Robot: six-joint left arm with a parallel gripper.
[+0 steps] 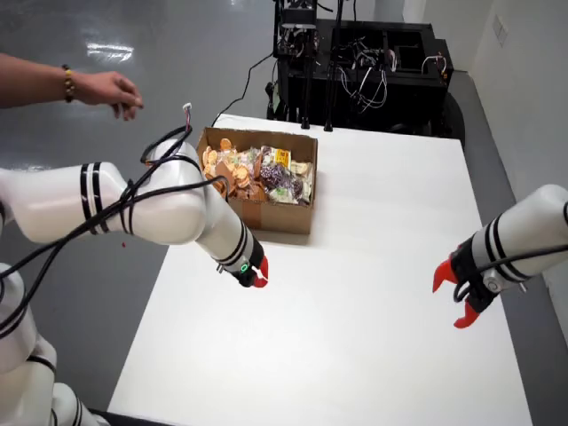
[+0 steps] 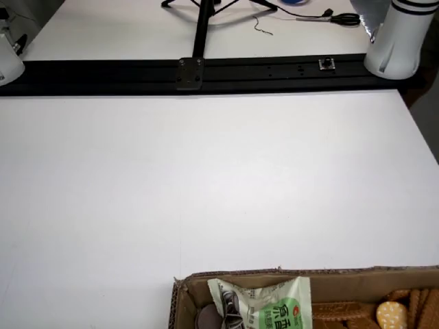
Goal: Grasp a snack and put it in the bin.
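Seen from above, a white robot arm reaches over a white table (image 1: 355, 293). Its red-tipped claw (image 1: 257, 277) hovers just in front of an open brown cardboard box (image 1: 271, 213); whether it is spread or pressed together cannot be told. The box holds heaped snack packets (image 1: 266, 173). In the other view, a green-and-white snack packet (image 2: 271, 305) leans against the box's near wall.

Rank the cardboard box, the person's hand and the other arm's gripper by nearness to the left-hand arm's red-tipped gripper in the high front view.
From the gripper:
1. Cardboard box, just behind it, up the table.
2. Other arm's gripper, across the table on the right.
3. Person's hand, far upper left, off the table.
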